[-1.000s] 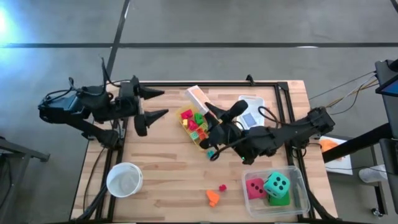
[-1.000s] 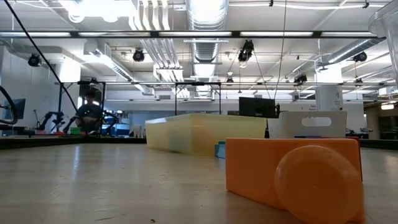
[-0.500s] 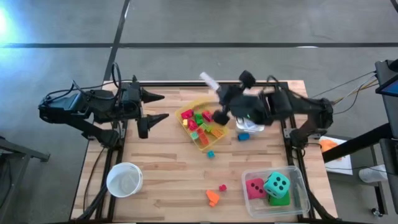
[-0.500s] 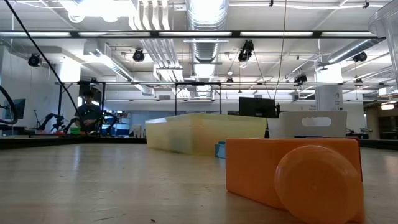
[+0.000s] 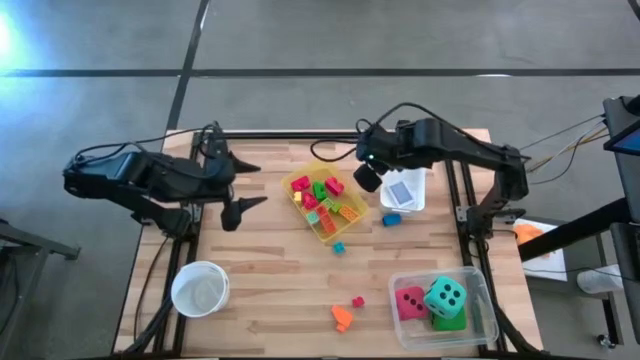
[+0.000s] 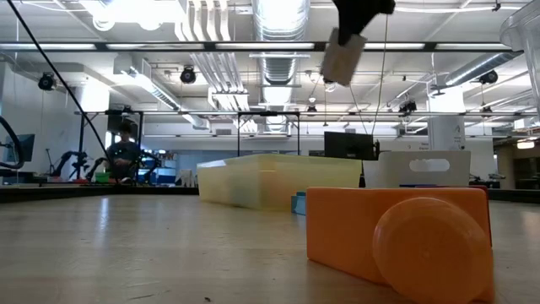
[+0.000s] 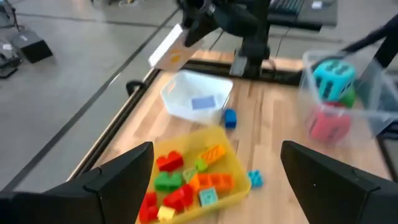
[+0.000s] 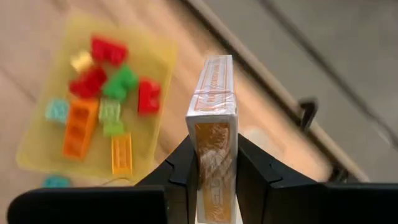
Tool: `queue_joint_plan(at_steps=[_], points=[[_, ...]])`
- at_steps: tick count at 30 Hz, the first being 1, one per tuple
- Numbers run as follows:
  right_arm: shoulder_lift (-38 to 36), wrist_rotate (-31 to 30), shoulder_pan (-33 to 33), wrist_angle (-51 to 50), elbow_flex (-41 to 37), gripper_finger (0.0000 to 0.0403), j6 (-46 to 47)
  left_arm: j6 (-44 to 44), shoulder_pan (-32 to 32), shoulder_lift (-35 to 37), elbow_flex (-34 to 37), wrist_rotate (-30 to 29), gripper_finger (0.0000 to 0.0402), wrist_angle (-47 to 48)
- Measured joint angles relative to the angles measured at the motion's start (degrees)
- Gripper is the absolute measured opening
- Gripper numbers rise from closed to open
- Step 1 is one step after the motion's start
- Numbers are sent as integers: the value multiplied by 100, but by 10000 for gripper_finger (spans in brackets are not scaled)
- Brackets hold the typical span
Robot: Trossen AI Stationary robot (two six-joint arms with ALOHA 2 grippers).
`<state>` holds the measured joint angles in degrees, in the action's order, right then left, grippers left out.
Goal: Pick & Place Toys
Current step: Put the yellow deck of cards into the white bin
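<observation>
- Room: open hall with ceiling ducts and lights beyond the desk; a person sits far back in the low view
- Desk: pale wood planks in a dark frame; grey floor around it
- My right tool: raised above the back of the desk, near the yellow bin; fingers narrow, clamped on a slim orange-and-white box standing upright between them
- My left tool: waiting at the desk's left edge; fingers spread wide, holding nothing
- Yellow bin: middle of the desk; red, green, orange, pink and yellow blocks piled inside
- White bin: just right of the yellow bin; a blue-and-white piece inside
- Loose blocks: blue block beside the white bin; teal block in front of the yellow bin; red block and orange block near the front edge
- Clear bin: front right corner; teal die, pink-red die, green die inside
- White bowl: front left
</observation>
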<state>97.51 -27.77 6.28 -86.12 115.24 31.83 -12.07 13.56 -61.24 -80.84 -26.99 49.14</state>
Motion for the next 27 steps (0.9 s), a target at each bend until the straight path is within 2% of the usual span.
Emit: queue_joint_plan(at_steps=[3,8,13,19,27], points=[[5,362,203,-243,-361,64,144,1,0,0,199,-2,351,20],[-28,587,417,-373,-1068,64,217,53,-4,-15,624,-5,351,25],[-54,814,733,-401,-1750,64,230,-119,-59,17,573,-51,351,-305],[-61,884,1065,-382,-2517,64,403,-164,-55,35,619,60,351,-277],[171,1287,1311,192,-2953,64,529,-147,-55,25,619,57,351,-283]])
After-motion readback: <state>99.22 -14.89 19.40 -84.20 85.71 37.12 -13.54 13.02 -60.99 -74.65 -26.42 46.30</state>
